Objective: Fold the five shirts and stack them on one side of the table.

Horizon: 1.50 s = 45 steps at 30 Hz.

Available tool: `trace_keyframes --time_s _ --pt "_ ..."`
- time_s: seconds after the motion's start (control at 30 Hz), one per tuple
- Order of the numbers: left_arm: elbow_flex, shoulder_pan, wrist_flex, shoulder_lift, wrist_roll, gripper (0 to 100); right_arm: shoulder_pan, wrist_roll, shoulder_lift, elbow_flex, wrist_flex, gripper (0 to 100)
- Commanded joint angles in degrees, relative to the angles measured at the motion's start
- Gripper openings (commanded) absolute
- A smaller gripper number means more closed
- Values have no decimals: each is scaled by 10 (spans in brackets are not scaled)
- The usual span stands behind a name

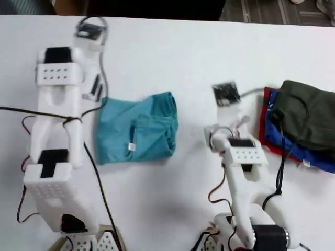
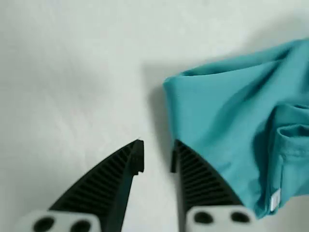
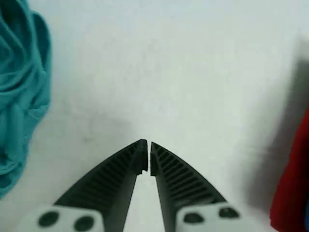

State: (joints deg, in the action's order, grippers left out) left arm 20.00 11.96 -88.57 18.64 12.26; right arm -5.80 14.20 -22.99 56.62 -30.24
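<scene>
Left pincer [image 2: 157, 155] ajar, teal shirt [image 2: 227, 121] just beside

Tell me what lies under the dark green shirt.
A blue shirt lies directly under the dark green shirt, a red shirt beneath that; just their edges stick out. The rest of both is covered.

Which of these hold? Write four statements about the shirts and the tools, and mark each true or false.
1. The teal shirt lies between the two arms. True.
2. The right tool is shut over bare table. True.
3. The left tool grips the teal shirt. False: it is open and empty, beside the shirt.
4. The red shirt lies above the dark green shirt. False: it lies under the blue shirt, with the dark green shirt on top.
</scene>
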Motion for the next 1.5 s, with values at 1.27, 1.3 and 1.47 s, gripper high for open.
trace_keyframes --time_s 1.27,1.3,1.47 --pt "-245 163 259 -9 -57 25 -281 20 495 -667 -304 20" --pt "-245 165 258 -9 -57 25 -277 20 507 -667 -305 20" --pt "-243 168 257 -9 -56 25 -265 20 531 -669 -331 20"
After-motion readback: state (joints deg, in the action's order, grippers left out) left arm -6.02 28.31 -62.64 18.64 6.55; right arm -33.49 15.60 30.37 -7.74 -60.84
